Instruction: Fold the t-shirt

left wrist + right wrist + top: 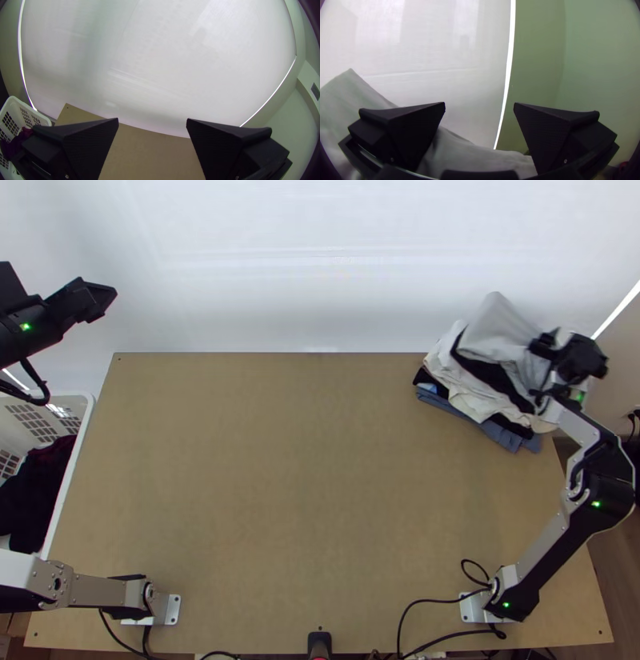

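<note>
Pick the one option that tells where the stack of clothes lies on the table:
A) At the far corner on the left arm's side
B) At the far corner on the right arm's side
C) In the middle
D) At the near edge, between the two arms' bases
B: the stack of clothes lies at the table's far corner on the right arm's side, where the right tool also is.
</note>
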